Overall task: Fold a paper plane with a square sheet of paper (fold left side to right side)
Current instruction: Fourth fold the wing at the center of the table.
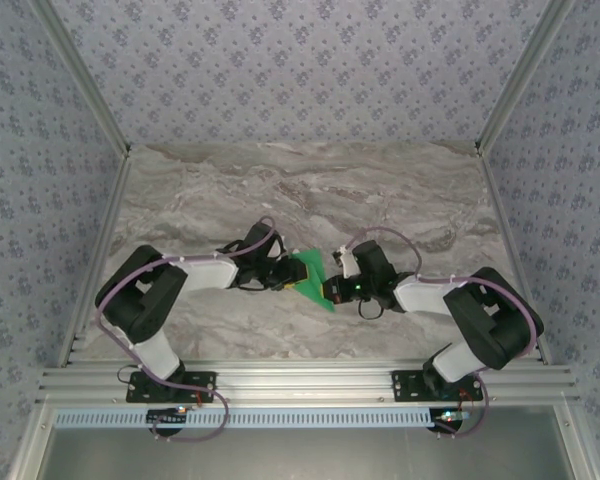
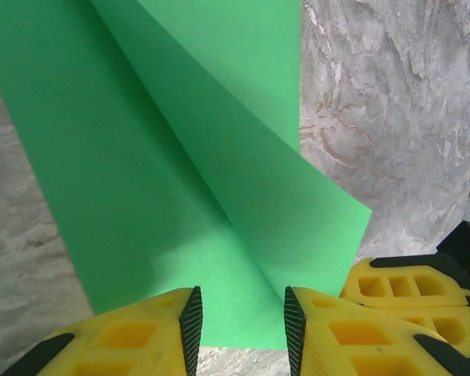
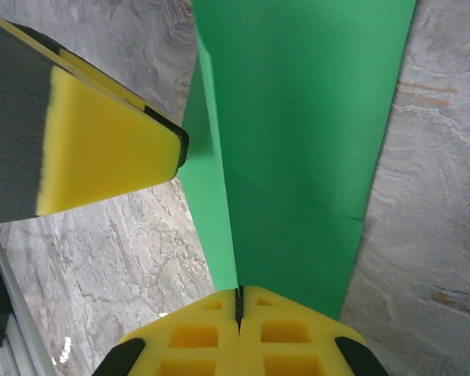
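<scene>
The square sheet of paper (image 1: 311,276), bright green and partly folded, lies mid-table between my two grippers. My left gripper (image 1: 284,274) is at its left side. In the left wrist view the paper (image 2: 180,157) spreads out ahead with one flap lifted along a slanting crease, and its near edge sits between the fingertips of the left gripper (image 2: 239,313), whose jaws stand apart. My right gripper (image 1: 331,290) meets the sheet from the right. In the right wrist view the right gripper (image 3: 237,291) is shut on a raised fold of the paper (image 3: 298,157).
The marble table (image 1: 330,190) stretches away behind the paper. Patterned walls close in the left, right and back. An aluminium rail (image 1: 310,380) runs along the near edge by the arm bases. A left finger (image 3: 102,149) hangs close beside the held fold.
</scene>
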`<state>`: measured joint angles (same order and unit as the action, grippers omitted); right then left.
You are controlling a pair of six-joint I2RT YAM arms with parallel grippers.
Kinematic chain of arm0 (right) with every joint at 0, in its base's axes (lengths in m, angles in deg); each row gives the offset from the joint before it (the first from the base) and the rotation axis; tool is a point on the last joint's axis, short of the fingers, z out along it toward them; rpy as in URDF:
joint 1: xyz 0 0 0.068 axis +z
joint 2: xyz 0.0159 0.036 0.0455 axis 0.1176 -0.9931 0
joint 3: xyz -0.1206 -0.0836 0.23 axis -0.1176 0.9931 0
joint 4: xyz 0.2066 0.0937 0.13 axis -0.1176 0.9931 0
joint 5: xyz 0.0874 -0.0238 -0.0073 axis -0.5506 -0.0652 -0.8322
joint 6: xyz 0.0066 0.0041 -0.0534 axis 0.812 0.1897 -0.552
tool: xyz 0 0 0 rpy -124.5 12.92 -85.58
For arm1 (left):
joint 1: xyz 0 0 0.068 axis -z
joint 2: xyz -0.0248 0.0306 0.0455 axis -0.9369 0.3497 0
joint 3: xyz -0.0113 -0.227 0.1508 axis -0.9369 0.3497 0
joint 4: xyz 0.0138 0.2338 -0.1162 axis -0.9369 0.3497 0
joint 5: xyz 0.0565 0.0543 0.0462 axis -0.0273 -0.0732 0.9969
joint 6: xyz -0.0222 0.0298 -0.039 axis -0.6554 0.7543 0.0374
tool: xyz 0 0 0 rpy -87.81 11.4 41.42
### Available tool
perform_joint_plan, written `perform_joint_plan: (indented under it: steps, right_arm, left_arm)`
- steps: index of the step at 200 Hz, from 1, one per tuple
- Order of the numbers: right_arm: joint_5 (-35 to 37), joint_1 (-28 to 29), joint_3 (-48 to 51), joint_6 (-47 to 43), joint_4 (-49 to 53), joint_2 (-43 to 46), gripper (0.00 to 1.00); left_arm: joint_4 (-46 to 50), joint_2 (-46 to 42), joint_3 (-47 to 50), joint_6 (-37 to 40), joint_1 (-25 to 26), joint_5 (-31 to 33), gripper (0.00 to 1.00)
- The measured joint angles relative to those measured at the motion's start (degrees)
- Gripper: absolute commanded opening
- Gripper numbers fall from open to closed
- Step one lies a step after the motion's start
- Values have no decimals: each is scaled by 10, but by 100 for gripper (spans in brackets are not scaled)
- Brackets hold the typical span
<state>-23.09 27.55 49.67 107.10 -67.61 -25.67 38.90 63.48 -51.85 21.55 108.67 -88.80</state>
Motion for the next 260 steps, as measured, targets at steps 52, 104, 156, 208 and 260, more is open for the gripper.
perform_joint_plan:
  steps: [52,104,156,208,260]
  right_arm:
    - [-21,-12,3,24,-16,-15,1]
    - [-29,-17,3,31,-23,-27,1]
    - [-33,-25,15,42,-39,-27,1]
    - [-40,-30,23,53,-59,-34,1]
    - [-40,-30,25,59,-63,-34,2]
  left_arm:
    - [-8,21,-7,-2,0,0,39]
    - [-10,37,-22,-2,0,-2,39]
    - [-8,51,-39,-6,0,-9,39]
    - [-7,61,-52,-6,0,-8,38]
    - [7,66,-63,-3,5,0,38]
